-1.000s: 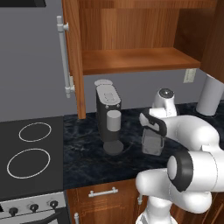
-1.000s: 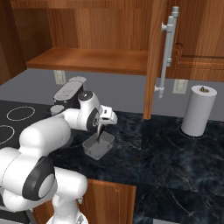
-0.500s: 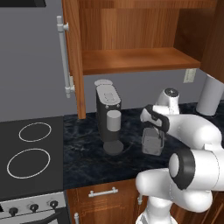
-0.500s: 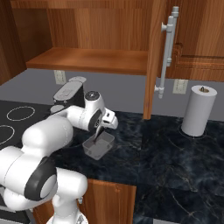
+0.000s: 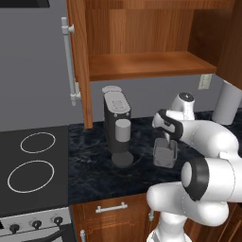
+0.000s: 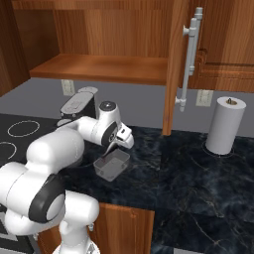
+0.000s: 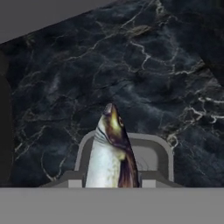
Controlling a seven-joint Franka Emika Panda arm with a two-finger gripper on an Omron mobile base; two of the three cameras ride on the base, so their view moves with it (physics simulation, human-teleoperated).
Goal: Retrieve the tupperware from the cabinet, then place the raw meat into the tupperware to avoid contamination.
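In the hand view the raw meat point(image 7: 109, 153), a pale fish-like sliver with a dark back, sticks out from my gripper and points at the counter. The grey semi-clear tupperware point(image 7: 162, 148) lies right behind it. On the dark marble counter the tupperware point(image 5: 165, 153) point(image 6: 111, 165) stands upright, and my gripper point(image 5: 166, 136) point(image 6: 115, 148) hangs just above it, shut on the meat. The cabinet point(image 5: 142, 66) point(image 6: 99, 67) above stands open, its shelf bare.
A coffee machine point(image 5: 118, 125) point(image 6: 77, 105) stands just left of the tupperware. A white paper-towel roll point(image 5: 227, 101) point(image 6: 225, 124) is at the back right. The open cabinet door point(image 5: 78, 56) point(image 6: 176, 59) juts out overhead. The stove point(image 5: 28, 165) lies to the left.
The hand has lifted and tilted slightly over the tupperware, still holding the meat. The tupperware has stayed in place.
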